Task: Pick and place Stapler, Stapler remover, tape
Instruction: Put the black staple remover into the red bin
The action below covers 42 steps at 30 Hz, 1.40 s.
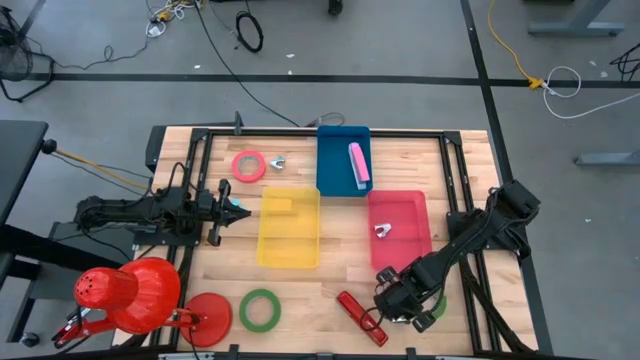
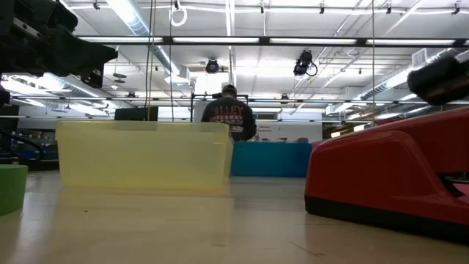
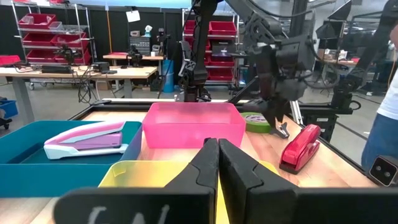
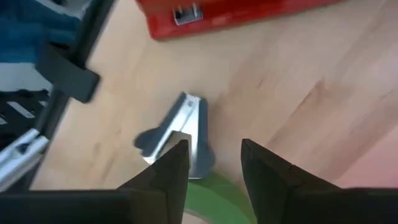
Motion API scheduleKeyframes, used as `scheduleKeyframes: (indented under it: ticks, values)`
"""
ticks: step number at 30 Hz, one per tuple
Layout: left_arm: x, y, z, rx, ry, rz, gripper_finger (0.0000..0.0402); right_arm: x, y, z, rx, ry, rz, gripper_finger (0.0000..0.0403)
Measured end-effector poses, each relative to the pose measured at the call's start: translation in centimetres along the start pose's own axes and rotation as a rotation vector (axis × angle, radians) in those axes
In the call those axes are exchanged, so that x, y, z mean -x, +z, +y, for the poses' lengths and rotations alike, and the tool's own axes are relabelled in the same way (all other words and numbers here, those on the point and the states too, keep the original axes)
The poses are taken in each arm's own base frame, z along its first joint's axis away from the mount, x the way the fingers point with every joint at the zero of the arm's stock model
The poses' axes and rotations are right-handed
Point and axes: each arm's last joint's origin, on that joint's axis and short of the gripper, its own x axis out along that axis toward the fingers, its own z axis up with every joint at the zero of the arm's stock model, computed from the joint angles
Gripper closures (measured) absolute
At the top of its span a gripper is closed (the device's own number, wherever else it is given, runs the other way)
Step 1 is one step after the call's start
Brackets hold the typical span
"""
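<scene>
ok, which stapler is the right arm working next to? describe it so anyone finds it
Start at the pink bin on the table's right half. Nearer the front edge, left of the right gripper, lies the red stapler, angled on bare wood. The other stapler is pink-and-white, inside the blue bin.

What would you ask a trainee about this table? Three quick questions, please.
1. True or false: the pink stapler lies in the yellow tray.
2. Which tray holds a staple remover? A blue, B red, C yellow.
3. Fill in: the left gripper, beside the yellow tray, has its fingers ____.

Key: 1 false, it lies in the blue tray. 2 B, the red tray. 3 shut.
</scene>
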Motion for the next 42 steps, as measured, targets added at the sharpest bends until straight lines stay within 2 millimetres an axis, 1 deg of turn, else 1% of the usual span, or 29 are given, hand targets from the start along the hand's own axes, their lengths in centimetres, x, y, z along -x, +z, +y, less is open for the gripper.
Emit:
scheduleKeyframes:
  ticks: [4,10,22,31,37,39,42]
  values:
    - [0.0,0.0,0.0,0.0,0.0,0.0,0.0385,-1.0,-0.8,-0.3,-0.012,-0.004,0.051,0.0255]
    - [0.0,0.0,0.0,0.0,0.0,0.0,0.0385,-1.8,-2.1,-0.6,-0.024,0.001,0.094,0.0255]
    - [0.0,0.0,0.0,0.0,0.0,0.0,0.0385,-1.4,-2.4,-0.4,-0.019,0.012,0.086,0.0255]
    - [0.0,0.0,0.0,0.0,0.0,0.0,0.0385,0.2,-2.2,0.0,0.001,0.042,0.012,0.0255]
    - [0.0,0.0,0.0,0.0,0.0,-0.001,0.0385,1.4,-0.7,0.6,0.032,0.05,-0.064,0.0255]
    - [0.0,0.0,0.0,0.0,0.0,0.0,0.0385,1.6,-0.1,0.7,0.042,0.054,-0.102,0.0255]
    - [0.0,0.0,0.0,0.0,0.0,0.0,0.0385,1.6,0.2,0.7,0.046,0.057,-0.131,0.0255]
